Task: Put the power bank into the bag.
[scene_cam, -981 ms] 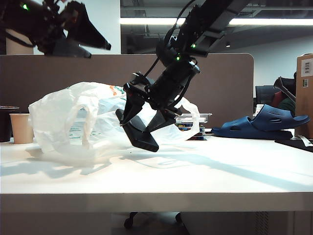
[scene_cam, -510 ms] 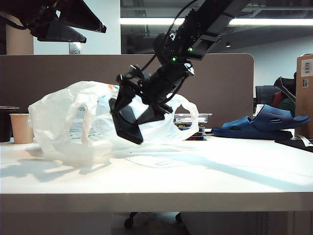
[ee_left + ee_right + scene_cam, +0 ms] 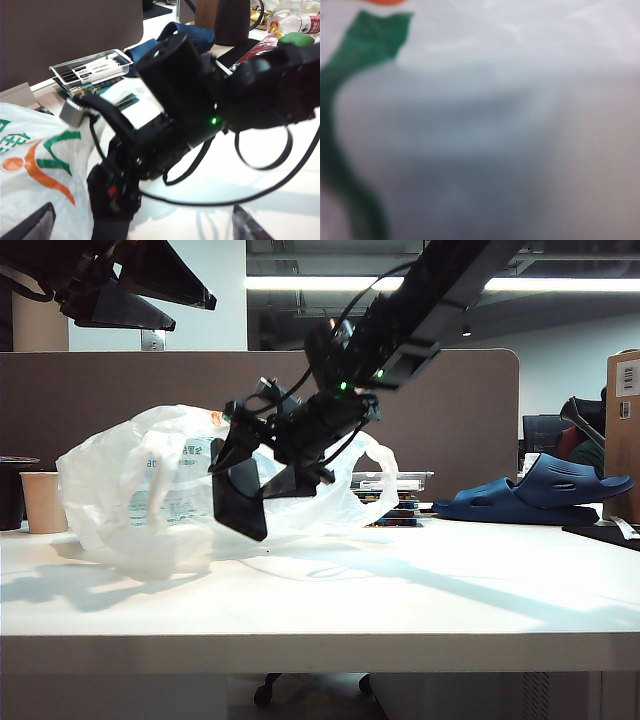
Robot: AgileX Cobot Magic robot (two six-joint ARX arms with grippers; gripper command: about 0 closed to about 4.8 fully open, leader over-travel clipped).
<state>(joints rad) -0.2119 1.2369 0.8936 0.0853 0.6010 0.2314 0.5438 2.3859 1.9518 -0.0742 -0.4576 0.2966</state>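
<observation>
The bag lies crumpled on the white table at the left, thin white plastic with green and orange print. My right gripper reaches down from the upper right and is shut on the power bank, a flat black slab held steeply tilted just above the table, against the bag's near side. The right wrist view shows the power bank as a blurred grey shape close up, with the printed bag behind it; its fingers are hidden there. My left gripper hangs open high above the bag. In the left wrist view its fingertips stand wide apart over the bag and the right arm.
A beige paper cup stands at the far left behind the bag. A blue sandal lies at the back right next to a cardboard box. A clear box of pens sits behind the bag, before a brown partition.
My right gripper has carried the power bank left toward the bag and tipped it more upright. The left gripper has risen slightly and stays open.
</observation>
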